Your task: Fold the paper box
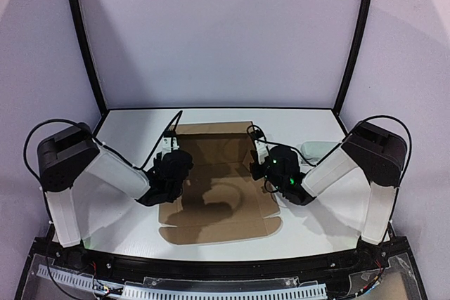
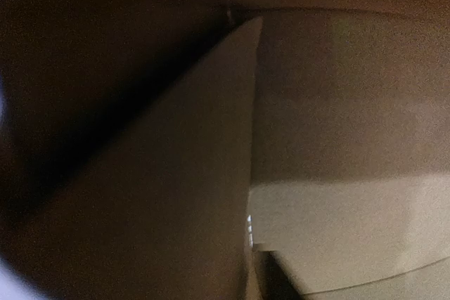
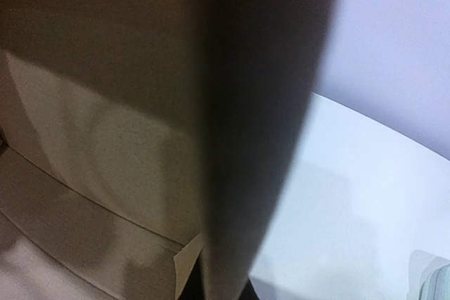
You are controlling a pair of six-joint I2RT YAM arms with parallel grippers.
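Note:
The paper box (image 1: pixel 218 205) is a brown cardboard sheet lying in the middle of the table, its back panel and side flaps partly raised. My left gripper (image 1: pixel 177 168) is at the box's left flap; its fingers are hidden from above by its own body. In the left wrist view, cardboard (image 2: pixel 337 103) fills the frame and a dark fingertip shows at the bottom edge. My right gripper (image 1: pixel 267 166) is at the right flap. The right wrist view has that flap (image 3: pixel 246 138) edge-on, running down into the jaws, which are shut on it.
A small pale green-grey case (image 1: pixel 318 148) lies on the white table (image 1: pixel 119 226) just right of the box, behind my right arm; its corner shows in the right wrist view (image 3: pixel 434 279). Black frame posts stand at the back corners.

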